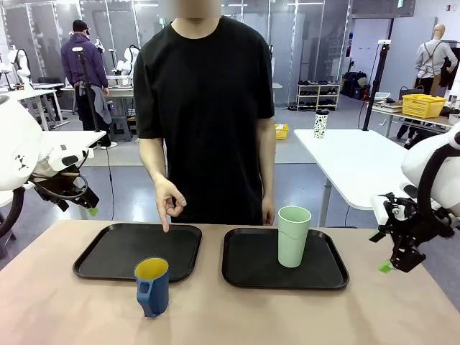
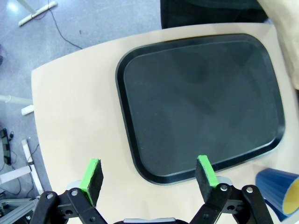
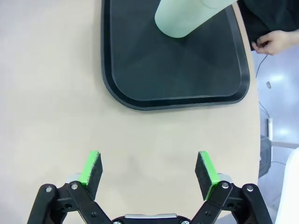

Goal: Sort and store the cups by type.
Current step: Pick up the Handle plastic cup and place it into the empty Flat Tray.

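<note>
Pale wood-look desk [image 1: 57, 316], smooth, matt. L tray [image 1: 118, 251] & R tray [image 1: 251, 262]: black plastic, smooth, slight sheen. Mint tumbler [image 1: 294, 236]: matt, prob. plastic. Dark blue mug [image 1: 152, 289]: smooth, faint gloss, material unclear.

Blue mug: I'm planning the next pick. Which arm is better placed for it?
Left, probably. The blue mug stands at the left tray's near edge, on that arm's side; the left end effector hangs open nearby.

The tall mint-green tumbler [image 1: 294, 236] stands upright, mouth up, well ahead of the right gripper [image 3: 149, 157]. The shorter blue mug [image 1: 152, 286], yellow inside, stands upright off to one side of the left gripper [image 2: 148, 163].
</note>
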`<state>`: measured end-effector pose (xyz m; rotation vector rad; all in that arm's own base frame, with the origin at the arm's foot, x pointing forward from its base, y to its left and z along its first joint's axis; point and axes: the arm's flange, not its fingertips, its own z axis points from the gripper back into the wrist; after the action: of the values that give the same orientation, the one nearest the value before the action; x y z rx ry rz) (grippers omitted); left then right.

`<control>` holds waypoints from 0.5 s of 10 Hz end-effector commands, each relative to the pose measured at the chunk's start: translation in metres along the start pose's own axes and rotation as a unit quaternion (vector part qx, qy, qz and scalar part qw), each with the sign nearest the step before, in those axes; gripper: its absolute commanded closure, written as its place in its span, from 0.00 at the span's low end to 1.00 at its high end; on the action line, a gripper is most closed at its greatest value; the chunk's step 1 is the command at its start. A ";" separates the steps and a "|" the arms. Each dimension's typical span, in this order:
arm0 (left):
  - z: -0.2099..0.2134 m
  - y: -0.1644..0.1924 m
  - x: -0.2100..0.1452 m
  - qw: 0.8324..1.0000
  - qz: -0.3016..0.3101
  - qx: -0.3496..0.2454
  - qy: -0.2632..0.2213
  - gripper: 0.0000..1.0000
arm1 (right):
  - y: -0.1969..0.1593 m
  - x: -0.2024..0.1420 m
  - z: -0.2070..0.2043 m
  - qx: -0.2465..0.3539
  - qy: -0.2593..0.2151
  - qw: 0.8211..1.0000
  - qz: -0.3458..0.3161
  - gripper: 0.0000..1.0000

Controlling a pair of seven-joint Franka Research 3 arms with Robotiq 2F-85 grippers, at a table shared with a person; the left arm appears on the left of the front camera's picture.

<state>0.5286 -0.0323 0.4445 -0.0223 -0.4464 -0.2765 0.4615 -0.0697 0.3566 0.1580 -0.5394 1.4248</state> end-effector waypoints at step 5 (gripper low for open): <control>-0.006 0.007 0.011 0.999 -0.034 0.004 0.017 0.00 | -0.008 -0.002 0.000 0.007 -0.022 1.000 -0.015 0.00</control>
<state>0.5303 -0.0331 0.4433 -0.0161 -0.4429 -0.2920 0.4644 -0.0741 0.3576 0.1911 -0.5465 1.4145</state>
